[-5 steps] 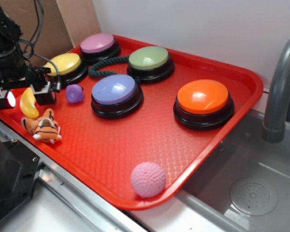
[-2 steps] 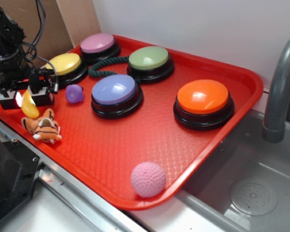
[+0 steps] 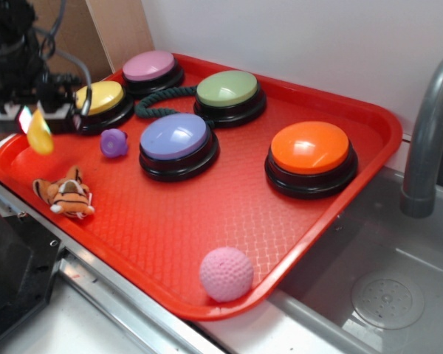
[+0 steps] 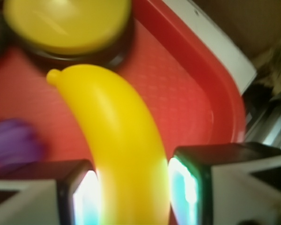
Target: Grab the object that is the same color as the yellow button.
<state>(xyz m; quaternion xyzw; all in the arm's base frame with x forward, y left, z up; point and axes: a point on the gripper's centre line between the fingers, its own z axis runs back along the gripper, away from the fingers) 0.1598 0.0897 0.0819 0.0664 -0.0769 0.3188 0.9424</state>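
Gripper (image 4: 133,187) clamped on banana (image 3: 40,136), upper left, above tray (image 3: 207,236). Hangs clear of yellow button (image 3: 100,96), near tiger (image 3: 65,195).

Banana (image 4: 117,145): smooth glossy yellow plastic. Yellow button (image 3: 100,96): shiny plastic dome, black base. Tray (image 3: 229,221): red plastic, fine pebbled texture. Tiger (image 3: 65,195): fuzzy plush cloth. Pink ball (image 3: 226,273): matt, dimpled surface. Faucet (image 3: 430,140): dull grey.
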